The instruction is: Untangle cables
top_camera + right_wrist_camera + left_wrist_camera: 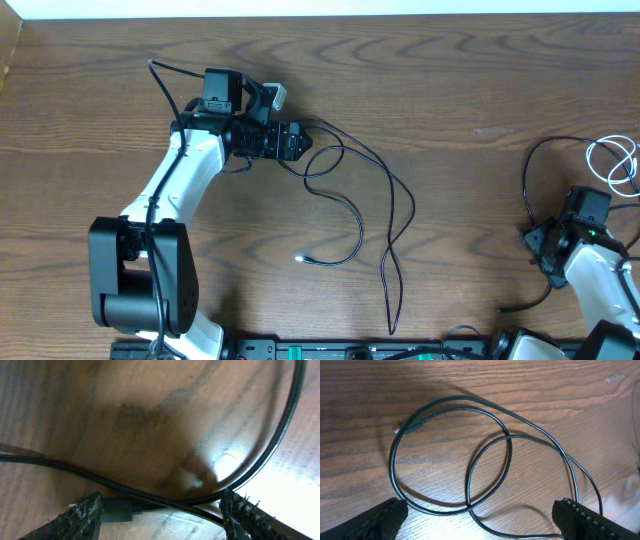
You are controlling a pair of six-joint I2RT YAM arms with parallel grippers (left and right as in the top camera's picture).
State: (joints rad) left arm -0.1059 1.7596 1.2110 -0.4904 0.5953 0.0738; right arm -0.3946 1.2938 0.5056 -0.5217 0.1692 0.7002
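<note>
A long black cable (355, 215) lies in loose loops across the middle of the table, its lit plug end (300, 258) pointing left. My left gripper (300, 142) hovers at the loops' upper left, open. In the left wrist view two loops cross (507, 436) just ahead of the left gripper (482, 525), and nothing is held. A white cable (612, 165) is coiled at the far right. My right gripper (540, 245) sits low beside a black cord (526, 185). In the right wrist view that gripper (160, 515) stands open over two crossing black strands (150, 497) and a dark plug (117, 510).
The left arm's white link (175, 180) and black base (140, 275) fill the left side. The table's far edge (320, 14) runs along the top. A black rail (330, 350) lines the front edge.
</note>
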